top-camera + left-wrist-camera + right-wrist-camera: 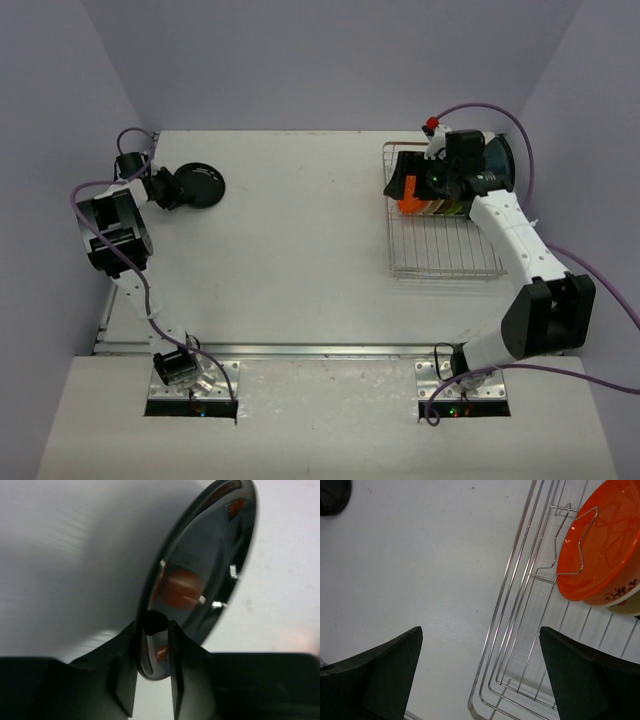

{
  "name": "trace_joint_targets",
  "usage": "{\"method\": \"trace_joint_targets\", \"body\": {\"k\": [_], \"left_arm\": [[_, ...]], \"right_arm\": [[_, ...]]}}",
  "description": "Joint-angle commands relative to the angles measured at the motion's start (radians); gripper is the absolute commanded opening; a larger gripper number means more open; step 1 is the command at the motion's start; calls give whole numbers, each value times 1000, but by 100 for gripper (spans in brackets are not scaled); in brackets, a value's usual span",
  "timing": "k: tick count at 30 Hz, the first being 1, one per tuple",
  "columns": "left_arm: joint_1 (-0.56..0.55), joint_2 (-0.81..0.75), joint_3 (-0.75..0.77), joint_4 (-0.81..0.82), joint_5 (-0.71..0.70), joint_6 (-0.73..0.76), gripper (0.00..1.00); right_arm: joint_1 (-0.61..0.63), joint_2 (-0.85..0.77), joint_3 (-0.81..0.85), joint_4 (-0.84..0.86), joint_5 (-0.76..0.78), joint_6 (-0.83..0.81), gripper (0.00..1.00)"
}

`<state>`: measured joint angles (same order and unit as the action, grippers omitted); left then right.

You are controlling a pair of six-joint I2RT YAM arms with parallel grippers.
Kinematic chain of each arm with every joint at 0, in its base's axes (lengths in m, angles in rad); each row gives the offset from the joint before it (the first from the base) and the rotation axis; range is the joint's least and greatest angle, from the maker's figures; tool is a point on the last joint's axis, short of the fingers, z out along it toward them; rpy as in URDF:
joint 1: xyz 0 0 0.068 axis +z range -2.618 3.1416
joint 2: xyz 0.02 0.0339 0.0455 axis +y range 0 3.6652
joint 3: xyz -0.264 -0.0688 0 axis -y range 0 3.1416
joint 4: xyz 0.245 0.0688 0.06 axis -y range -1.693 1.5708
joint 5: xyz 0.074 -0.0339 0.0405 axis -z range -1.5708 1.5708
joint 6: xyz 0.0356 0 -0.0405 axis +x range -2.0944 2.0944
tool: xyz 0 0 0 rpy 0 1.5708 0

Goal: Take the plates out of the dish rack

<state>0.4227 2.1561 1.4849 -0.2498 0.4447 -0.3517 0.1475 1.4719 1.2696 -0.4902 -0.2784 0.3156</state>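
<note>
Black and glossy, a small round plate [200, 185] sits at the table's [300, 250] far-left corner, well apart from the silver wire dish rack [445, 250] toward the far-right corner, which suggests this corner is the drop-off spot. Its rim stands between the left gripper's [153, 626] dark fingers [125, 680]; whether they clamp it or only flank it I cannot tell from so close and blurred a view. The right gripper [480, 635] hangs over the rack's left rim with its jaws spread wide and nothing in them. It is probably lining up on the orange round plate [600, 545], which stands on edge among the upright tines (a cream, flower-patterned plate [625, 597] leans just behind it). A larger dark-teal plate [505, 160] stands at the rack's far end.
</note>
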Motion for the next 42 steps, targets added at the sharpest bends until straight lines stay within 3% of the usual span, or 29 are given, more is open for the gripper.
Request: {"method": "trace_joint_targets", "body": {"k": [1,5,10,19,22,23,28,34,42], "left_arm": [[7,28,2,-43,-228,85,31],[7,27,2,-61,-284,102,42],[7,24,6,-84,-334,120,44],[-5,-90,-42,-89,-364,189,49],[-25,-210,-112,-44,-358,203,49],[-37,-273,-146,-31,-363,210,49],[-161,-496,-242,16,-440,263,49],[-233,-678,-297,27,-474,266,50],[-250,-779,-302,9,-479,281,51]], "right_arm": [[-9,8,5,2,59,-16,99],[-11,12,15,-5,51,-15,99],[-11,16,20,-5,66,-24,99],[-11,60,80,7,275,-98,97],[-13,84,90,43,351,-140,86],[-13,95,95,55,369,-153,78],[-14,177,152,68,410,-153,58],[-13,278,208,86,476,-154,49],[-13,393,272,94,546,-181,43]]}}
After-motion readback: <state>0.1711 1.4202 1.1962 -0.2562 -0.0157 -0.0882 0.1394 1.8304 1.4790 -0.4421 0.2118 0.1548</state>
